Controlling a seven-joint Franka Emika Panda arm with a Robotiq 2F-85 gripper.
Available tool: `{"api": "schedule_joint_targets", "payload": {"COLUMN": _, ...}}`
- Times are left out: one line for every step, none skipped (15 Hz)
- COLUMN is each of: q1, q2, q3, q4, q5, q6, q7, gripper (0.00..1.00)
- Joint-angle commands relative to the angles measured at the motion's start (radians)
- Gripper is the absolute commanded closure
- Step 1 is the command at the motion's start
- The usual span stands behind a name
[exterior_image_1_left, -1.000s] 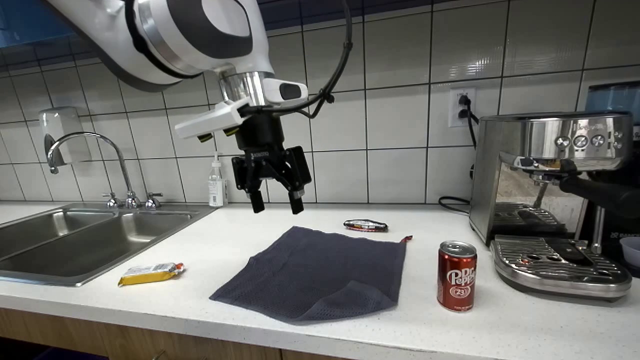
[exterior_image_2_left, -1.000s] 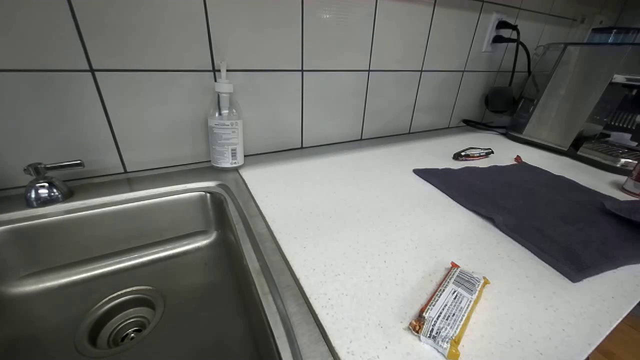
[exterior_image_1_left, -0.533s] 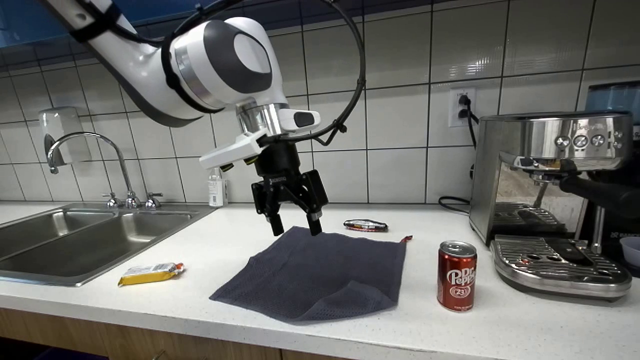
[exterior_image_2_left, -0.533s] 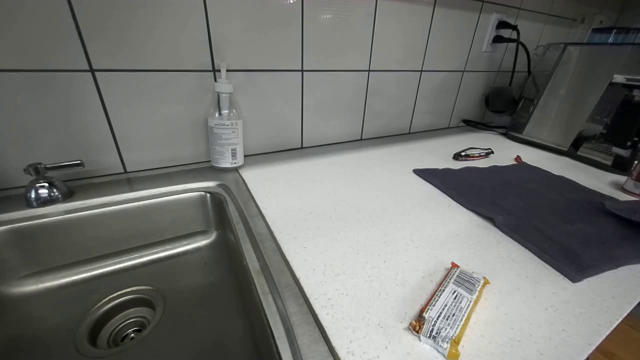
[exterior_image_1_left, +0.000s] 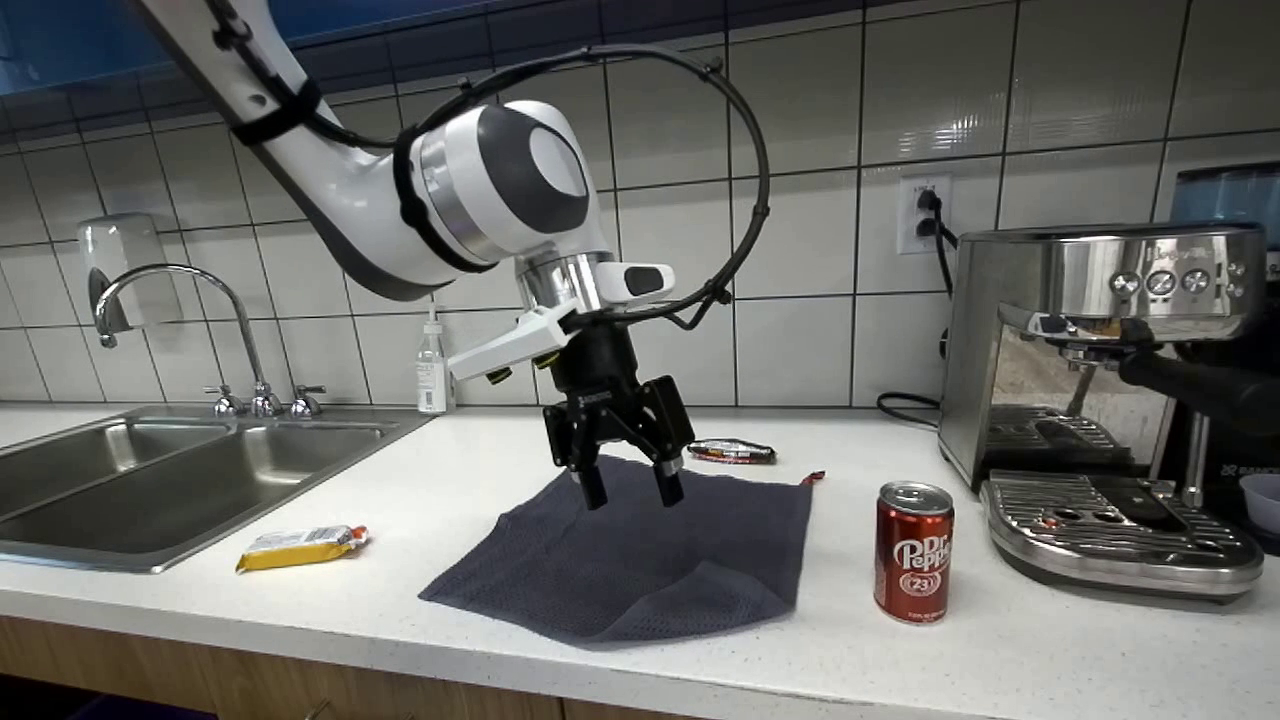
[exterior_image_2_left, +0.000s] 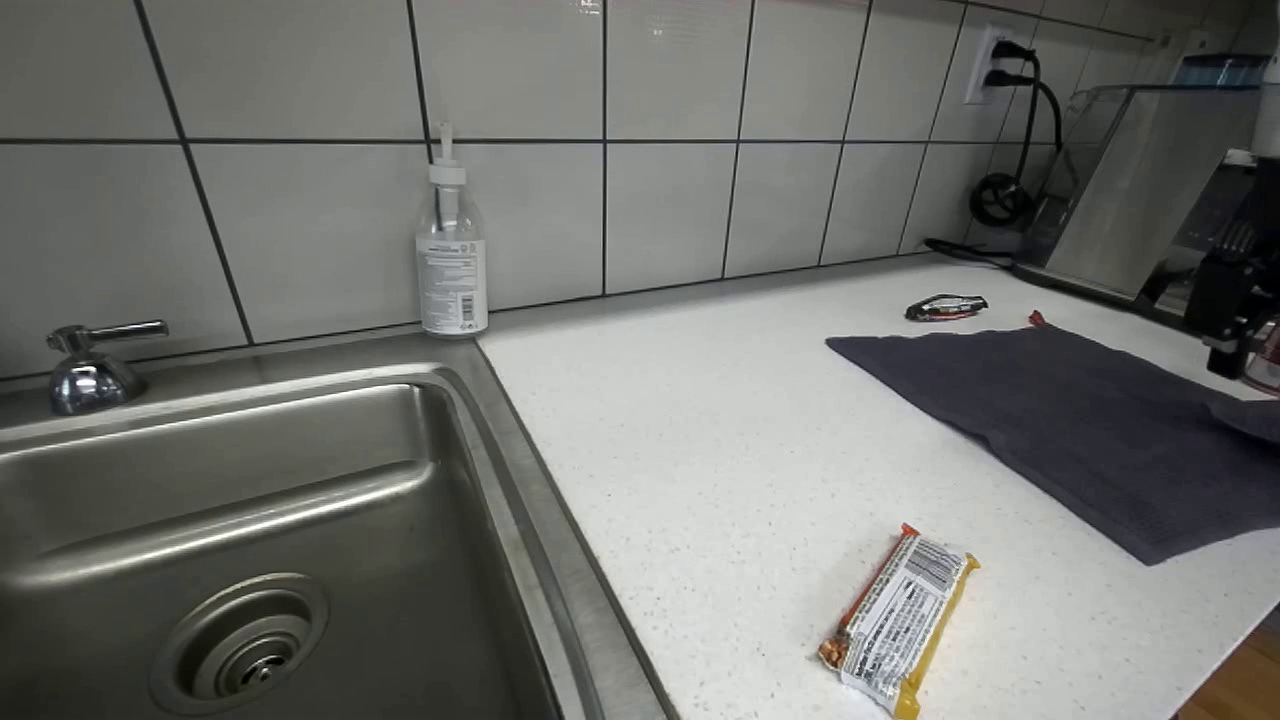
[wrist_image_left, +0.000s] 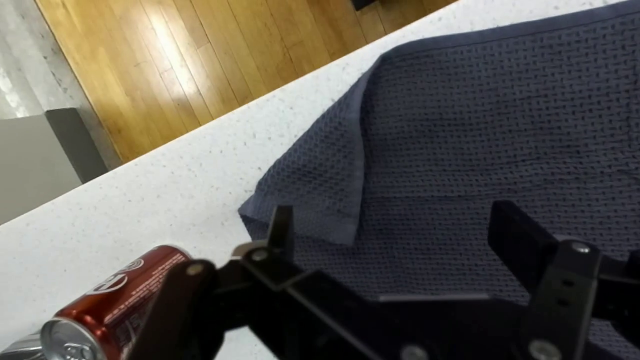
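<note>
My gripper (exterior_image_1_left: 632, 490) is open and empty, pointing down above a dark grey-blue towel (exterior_image_1_left: 640, 545). The towel lies flat on the counter, with its near right corner folded over (exterior_image_1_left: 710, 600). In the wrist view, the fingers (wrist_image_left: 393, 220) are wide apart over the towel (wrist_image_left: 475, 150), and the folded corner (wrist_image_left: 315, 185) shows beside one finger. Part of the gripper (exterior_image_2_left: 1230, 320) shows at the right edge of an exterior view. A red Dr Pepper can (exterior_image_1_left: 915, 560) stands upright right of the towel; it also shows in the wrist view (wrist_image_left: 120, 300).
A yellow-and-white wrapped bar (exterior_image_1_left: 300, 548) lies between sink (exterior_image_1_left: 400, 432) and towel. A dark wrapped bar (exterior_image_1_left: 732, 451) lies behind the towel. A steel espresso machine (exterior_image_1_left: 975, 370) stands at right. A pump bottle (exterior_image_2_left: 452, 285) stands by the wall. The counter's front edge is near the towel.
The arm and open gripper have moved down and to the right, closer to the towel, and have come into the right edge of an exterior view. The objects have not moved.
</note>
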Motion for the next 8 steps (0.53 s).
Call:
{"api": "schedule_joint_targets", "payload": {"q1": 0.004, "q2": 0.077, "q3": -0.024, "q4": 0.057, "q5": -0.075, "q6": 0.012, "q7": 0.062, "gripper": 0.0}}
{"api": "schedule_joint_targets", "payload": {"q1": 0.006, "q2": 0.091, "q3": -0.031, "q4": 0.064, "q5": -0.092, "q6": 0.014, "q7": 0.073, "gripper": 0.0}}
{"api": "schedule_joint_targets", "payload": {"q1": 0.01, "q2": 0.105, "q3": -0.038, "q4": 0.071, "q5": -0.109, "q6": 0.015, "q7": 0.083, "gripper": 0.0}}
{"api": "schedule_joint_targets", "payload": {"q1": 0.012, "q2": 0.12, "q3": -0.043, "q4": 0.077, "q5": -0.109, "q6": 0.012, "q7": 0.079, "gripper": 0.0}}
{"api": "schedule_joint_targets", "payload": {"q1": 0.015, "q2": 0.132, "q3": -0.049, "q4": 0.083, "q5": -0.119, "q6": 0.013, "q7": 0.086, "gripper": 0.0}}
{"api": "schedule_joint_targets", "payload": {"q1": 0.018, "q2": 0.144, "q3": -0.054, "q4": 0.089, "q5": -0.13, "q6": 0.012, "q7": 0.092, "gripper": 0.0}}
{"api": "schedule_joint_targets", "payload": {"q1": 0.021, "q2": 0.155, "q3": -0.059, "q4": 0.095, "q5": -0.14, "q6": 0.013, "q7": 0.097, "gripper": 0.0}}
{"api": "schedule_joint_targets", "payload": {"q1": 0.024, "q2": 0.166, "q3": -0.064, "q4": 0.101, "q5": -0.153, "q6": 0.013, "q7": 0.107, "gripper": 0.0}}
